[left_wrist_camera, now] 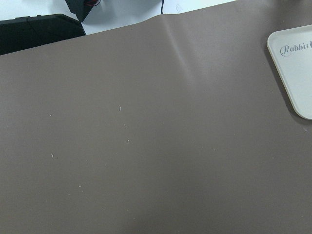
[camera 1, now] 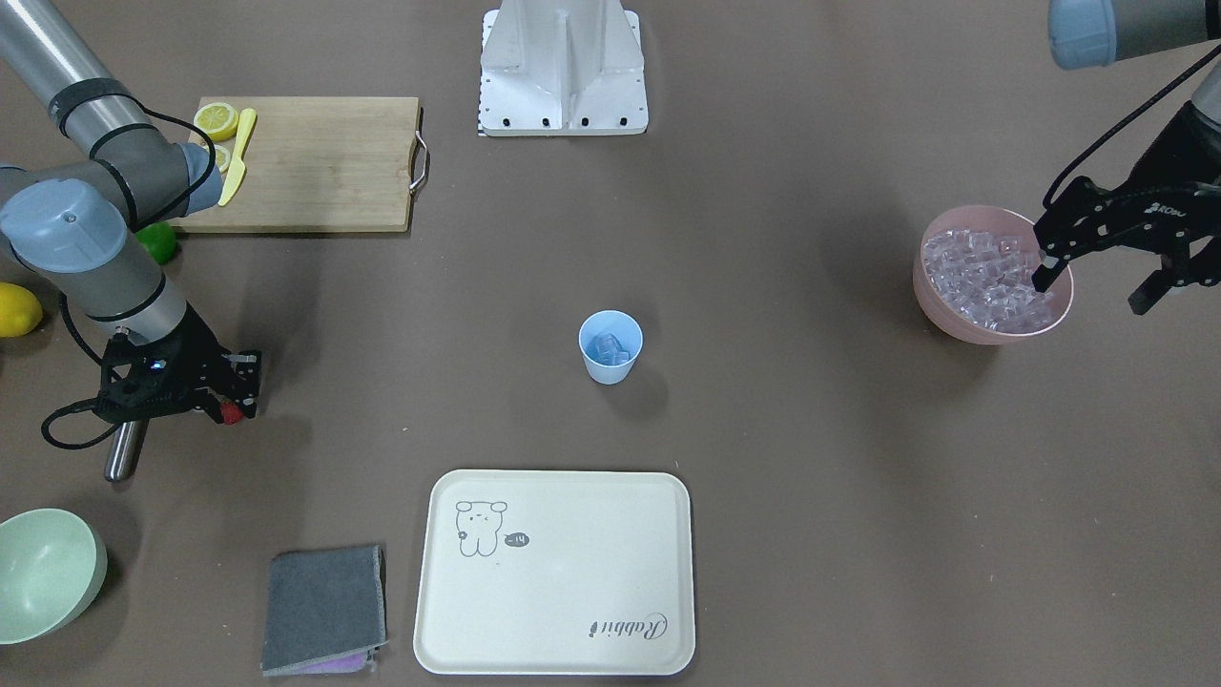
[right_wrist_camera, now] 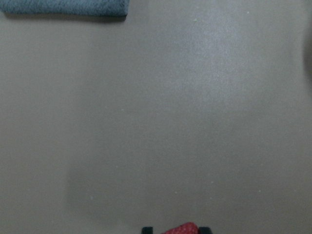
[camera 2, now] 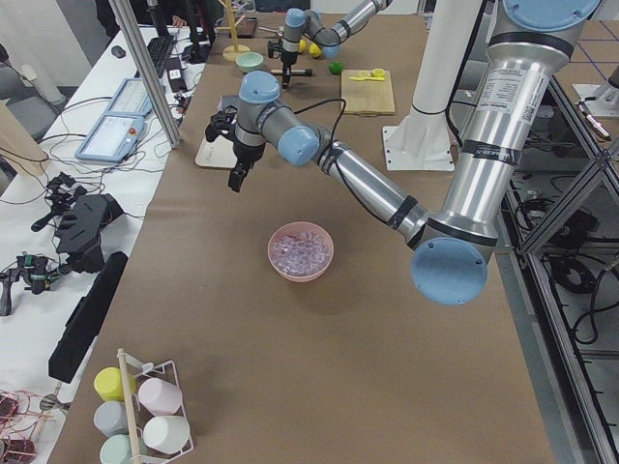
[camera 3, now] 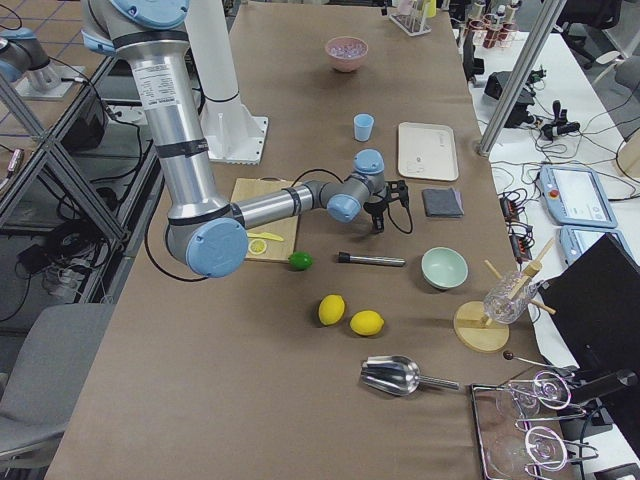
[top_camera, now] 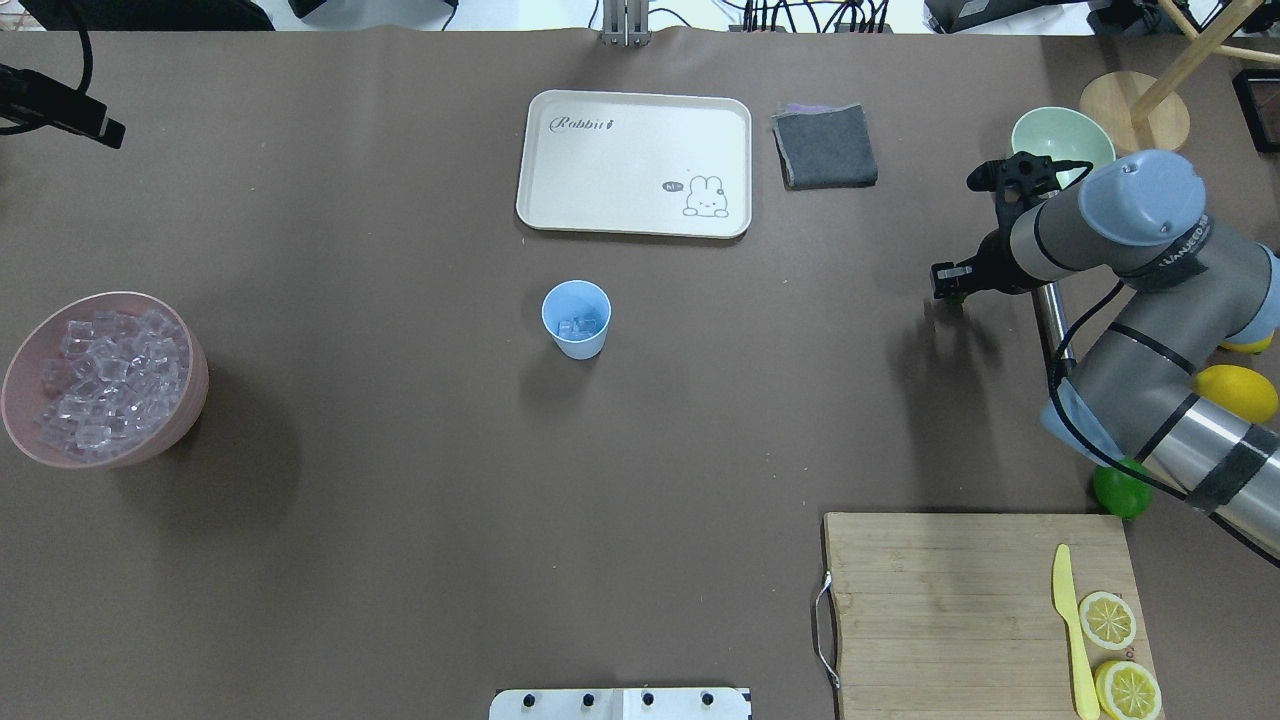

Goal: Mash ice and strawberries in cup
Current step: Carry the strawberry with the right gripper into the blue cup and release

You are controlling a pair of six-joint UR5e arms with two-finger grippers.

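The light-blue cup (camera 1: pixel 610 348) stands at the table's middle with a few ice cubes (top_camera: pixel 580 326) inside. Many more ice cubes (camera 1: pixel 987 277) fill a pink bowl (camera 1: pixel 954 320) at my left end. My left gripper (camera 1: pixel 1097 286) hangs open and empty, high above that bowl's outer rim. My right gripper (camera 1: pixel 229 410) is shut on the red strawberry (camera 1: pixel 230 412), held just above the table at my right end, far from the cup. The strawberry's tip shows at the bottom of the right wrist view (right_wrist_camera: pixel 181 229).
A cream tray (camera 1: pixel 553 572) lies beyond the cup. A grey cloth (camera 1: pixel 324 606), a pale green bowl (camera 1: pixel 43 572) and a metal muddler (camera 1: pixel 124 456) lie near my right gripper. A cutting board (camera 1: pixel 315 162) carries lemon halves and a yellow knife. A lime (camera 1: pixel 157 240) and a lemon (camera 1: pixel 17 310) lie nearby.
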